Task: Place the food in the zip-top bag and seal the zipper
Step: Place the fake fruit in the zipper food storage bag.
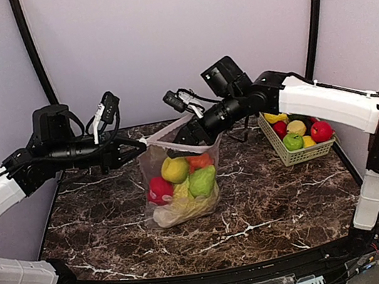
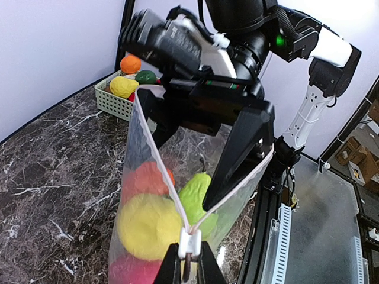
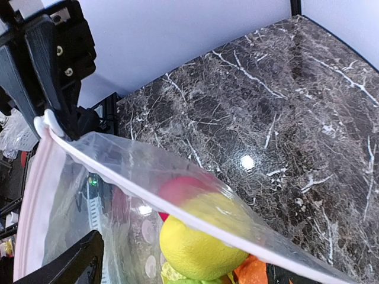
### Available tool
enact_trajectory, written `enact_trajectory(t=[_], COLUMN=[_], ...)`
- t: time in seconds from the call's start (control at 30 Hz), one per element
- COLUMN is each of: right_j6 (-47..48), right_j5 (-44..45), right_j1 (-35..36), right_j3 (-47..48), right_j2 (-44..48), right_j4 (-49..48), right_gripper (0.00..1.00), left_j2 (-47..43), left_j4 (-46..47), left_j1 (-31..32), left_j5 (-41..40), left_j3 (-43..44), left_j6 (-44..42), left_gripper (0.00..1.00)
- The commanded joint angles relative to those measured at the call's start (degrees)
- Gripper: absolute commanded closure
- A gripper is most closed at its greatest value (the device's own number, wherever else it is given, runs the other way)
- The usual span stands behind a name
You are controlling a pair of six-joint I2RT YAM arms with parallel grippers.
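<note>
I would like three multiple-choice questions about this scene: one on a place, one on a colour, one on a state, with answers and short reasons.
1. The basket stands: A. beside the right arm; B. beside the left arm; C. on the floor.
2. The table is: A. plain white; B. dark marble; C. green.
3. The bag is: A. zipped shut; B. open; C. knotted.
1 A: it sits at the right side. 2 B: dark stone, pale veins. 3 B: the zipper edges spread apart.
</note>
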State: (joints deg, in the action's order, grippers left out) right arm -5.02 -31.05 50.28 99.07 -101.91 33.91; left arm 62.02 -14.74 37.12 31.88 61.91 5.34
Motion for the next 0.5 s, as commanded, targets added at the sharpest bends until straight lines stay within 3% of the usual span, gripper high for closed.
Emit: enact_trajectory(t=[0.0,0.23,0.47], right_j6=[-1.6,-5.5,-6.9], right_j5=[7.7,15.6,6.0], right_j1=[-1.3,-5.7,-7.9], right_j3=[-3.0,-8.4,-10.8], right_j2=[7.1,16.7,18.5], right_j4=[-1.9,-2.7,-3.7], right_gripper=[0.07,0.02,0.02], left_j2=[-1.6,-0.9,2.1], left_j4=[0.7,1.6,5.5], left_j1=[-0.1,-0.1,-0.1], left_j5=[-0.9,-0.7,3.1], left_j3=[-0.9,-0.9,-0.3], left_j6=[-0.5,-0.1,1.8], left_gripper=[0.99,0.99,0.99])
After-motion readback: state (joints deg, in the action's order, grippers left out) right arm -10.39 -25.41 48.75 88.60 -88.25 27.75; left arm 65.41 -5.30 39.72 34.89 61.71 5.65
